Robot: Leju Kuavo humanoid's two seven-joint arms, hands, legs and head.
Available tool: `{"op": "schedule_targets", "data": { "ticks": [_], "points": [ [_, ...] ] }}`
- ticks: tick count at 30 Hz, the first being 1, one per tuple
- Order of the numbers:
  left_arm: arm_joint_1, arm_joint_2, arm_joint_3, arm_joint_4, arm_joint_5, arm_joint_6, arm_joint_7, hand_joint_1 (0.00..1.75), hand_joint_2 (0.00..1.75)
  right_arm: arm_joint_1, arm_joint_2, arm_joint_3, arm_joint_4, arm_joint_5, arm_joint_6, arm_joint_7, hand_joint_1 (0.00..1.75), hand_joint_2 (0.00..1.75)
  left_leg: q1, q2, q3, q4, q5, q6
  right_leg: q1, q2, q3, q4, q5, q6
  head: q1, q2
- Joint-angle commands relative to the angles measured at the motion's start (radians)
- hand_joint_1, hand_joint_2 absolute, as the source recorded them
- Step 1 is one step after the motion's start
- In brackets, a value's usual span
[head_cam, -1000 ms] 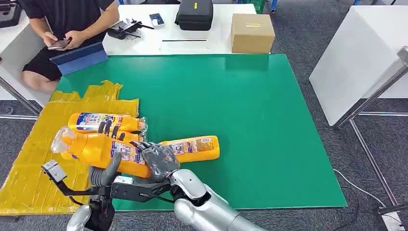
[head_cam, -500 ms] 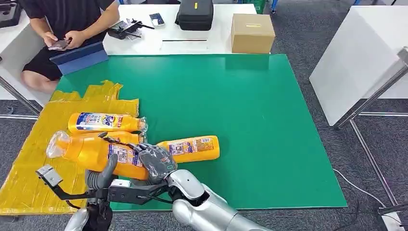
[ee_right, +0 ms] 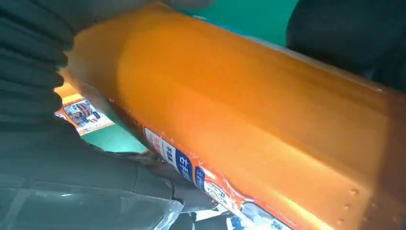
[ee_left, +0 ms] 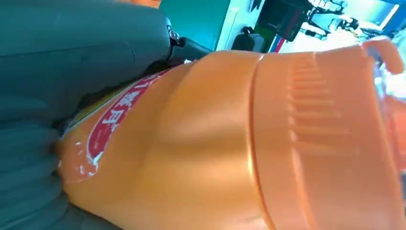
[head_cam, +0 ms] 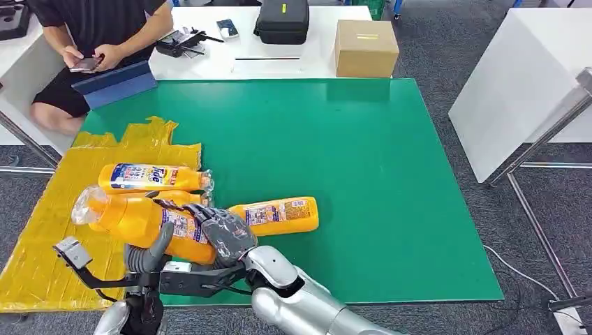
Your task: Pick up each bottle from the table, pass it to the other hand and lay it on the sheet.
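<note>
Bottle [head_cam: 150,177] labelled "Tide" on sheet [head_cam: 42,230]

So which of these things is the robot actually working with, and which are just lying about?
Part of the job:
- orange plastic bottle held in the left hand
- orange bottle lying on the green mat
- two orange bottles already on the sheet
- crinkled yellow sheet

Just lying about:
- brown cardboard box
- black case
- blue tablet

An orange plastic bottle with a clear-wrapped cap [head_cam: 132,218] is held lying flat; two orange labelled bottles [head_cam: 153,177] [head_cam: 279,213] lie at twelve and three o'clock of it, the first on the crinkled yellow sheet [head_cam: 49,230], the second on the green mat
</note>
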Motion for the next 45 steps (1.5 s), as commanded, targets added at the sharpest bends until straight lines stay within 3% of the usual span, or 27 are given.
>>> {"op": "schedule_targets", "data": {
  "ticks": [1,7,13,17,25,33,37,38,39,41,45],
  "points": [
    [-0.090,-0.015,-0.018,-0.002,-0.003,-0.014,0.003,1.75,1.75,0.007,-0.009,0.040,0.070,-0.002,0.013,-0.010,0.00,0.00,0.000,-0.005,0.001,0.000,0.000,-0.001,0.000,-0.005,0.003,-0.001,-0.001,0.000,0.000,0.000],
    [-0.079,-0.008,-0.001,-0.008,-0.020,-0.013,-0.004,1.75,1.75,0.016,-0.020,-0.018,0.041,0.026,0.010,-0.015,0.00,0.00,0.000,-0.005,0.002,-0.001,0.000,-0.001,0.000,-0.006,0.003,-0.001,-0.001,0.000,0.000,0.000],
    [-0.019,0.031,0.127,-0.087,-0.109,0.008,-0.035,1.75,1.75,0.119,-0.164,-0.217,-0.290,0.117,0.057,0.015,0.00,0.00,0.000,-0.006,0.002,0.000,0.000,-0.001,0.000,-0.007,0.005,-0.001,-0.002,0.000,0.000,0.000],
    [0.010,0.044,0.198,-0.127,-0.214,0.030,-0.074,1.75,1.75,0.183,-0.214,-0.301,-0.408,0.152,0.080,0.011,0.00,0.00,0.000,-0.002,0.001,-0.001,-0.001,-0.001,0.000,-0.003,0.003,-0.001,-0.001,0.000,0.000,0.000],
    [-0.132,0.073,0.300,-0.043,-0.654,0.285,-0.124,1.75,1.75,0.248,-0.229,-0.338,-0.539,0.198,0.105,0.011,0.00,0.00,0.000,-0.006,0.000,0.000,0.000,-0.002,0.000,-0.006,0.002,0.000,-0.001,0.000,0.000,0.000],
    [-0.216,0.164,0.216,0.110,-1.125,0.585,-0.109,1.75,1.75,0.321,-0.309,-0.417,-0.858,0.241,0.138,-0.011,0.00,0.00,0.000,-0.008,0.001,0.000,0.000,-0.002,0.000,-0.009,0.004,0.000,-0.002,0.000,0.000,0.000],
    [-0.371,0.188,0.108,0.344,-1.475,0.728,0.007,1.75,1.75,0.401,-0.321,-0.468,-0.970,0.283,0.179,-0.033,0.00,0.00,0.000,-0.010,0.001,-0.001,0.001,-0.002,-0.001,-0.011,0.004,0.000,-0.002,0.000,0.000,0.000],
    [-0.409,0.185,0.092,0.404,-1.513,0.728,0.022,1.75,1.75,0.405,-0.319,-0.473,-0.974,0.286,0.179,-0.036,0.00,0.00,0.000,-0.017,0.001,-0.001,0.002,-0.002,0.000,-0.018,0.007,-0.001,-0.003,0.000,0.000,0.000],
    [-0.466,0.176,0.071,0.504,-1.611,0.753,0.080,1.75,1.75,0.407,-0.317,-0.477,-0.980,0.307,0.184,-0.039,0.00,0.00,0.000,-0.015,0.001,0.000,0.003,-0.002,0.000,-0.015,0.004,-0.001,-0.002,0.000,0.000,0.000],
    [-0.481,0.169,0.067,0.530,-1.618,0.764,0.083,1.75,1.75,0.407,-0.314,-0.479,-0.981,0.310,0.186,-0.040,0.00,0.00,-0.002,-0.017,0.000,-0.001,0.003,-0.002,-0.001,-0.018,0.003,0.000,-0.002,0.000,0.000,0.000],
    [-0.495,0.167,0.051,0.582,-1.669,0.765,0.105,1.75,1.75,0.407,-0.306,-0.486,-0.984,0.312,0.182,-0.046,0.00,0.00,-0.001,-0.006,0.001,0.000,0.001,-0.001,-0.001,-0.007,0.004,-0.001,0.000,0.001,0.000,0.000]
  ]
}}
